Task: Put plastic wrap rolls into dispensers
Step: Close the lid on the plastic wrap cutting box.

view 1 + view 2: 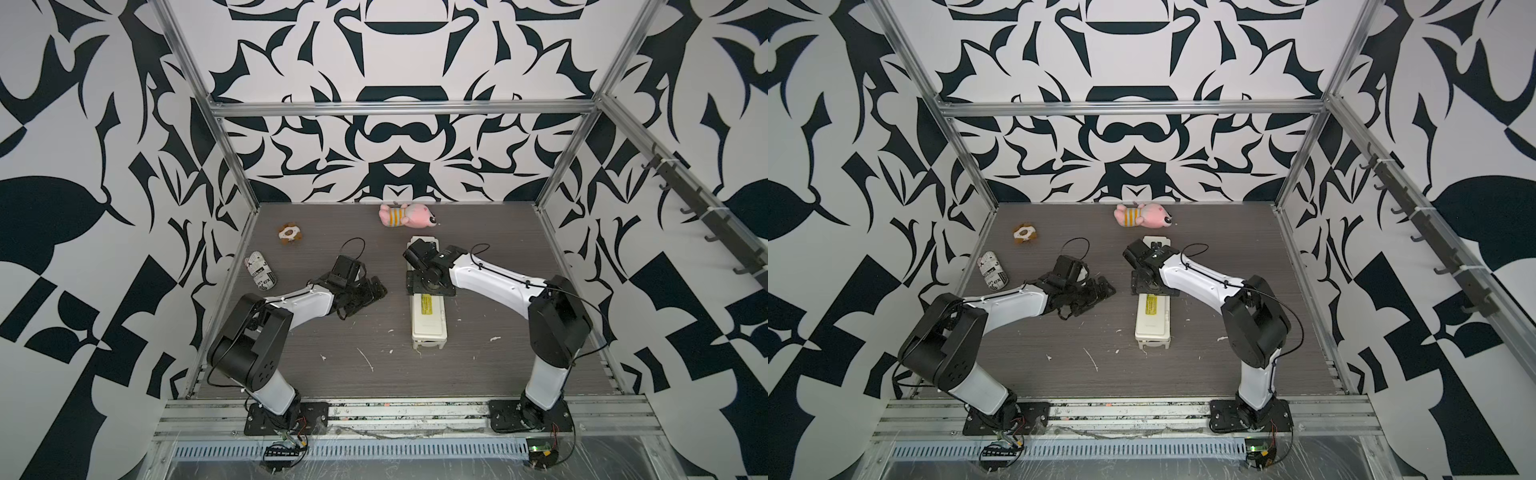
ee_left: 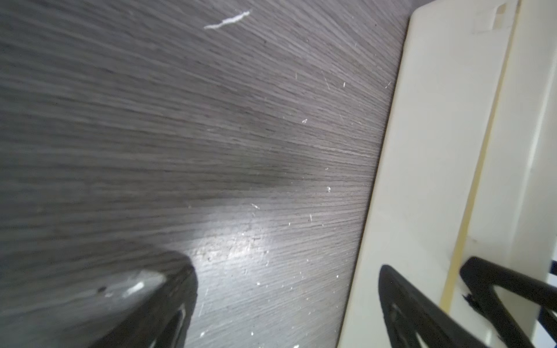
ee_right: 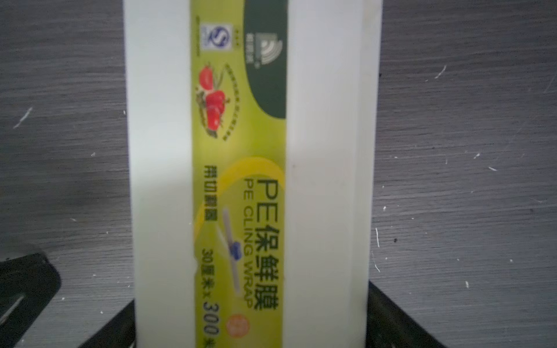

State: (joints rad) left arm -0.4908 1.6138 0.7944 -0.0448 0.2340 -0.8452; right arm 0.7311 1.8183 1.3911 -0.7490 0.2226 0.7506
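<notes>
Dispenser [image 1: 428, 322]: cream box, lid shut, lengthwise at centre of table [image 1: 332, 345]. Right gripper [image 1: 430, 286]: jaws wide, straddling its middle, apparently gripping. Left gripper [image 1: 369, 296]: jaws wide, low beside it, holding nothing.

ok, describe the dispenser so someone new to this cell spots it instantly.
On the grey wood-grain table, look centre-right, where the right arm reaches over it. The dispenser is the long cream-white box with a yellow label strip on top. It is the only boxy thing there: the pink plush toy behind it is soft, the newsprint-patterned cylinder short and round.
</notes>
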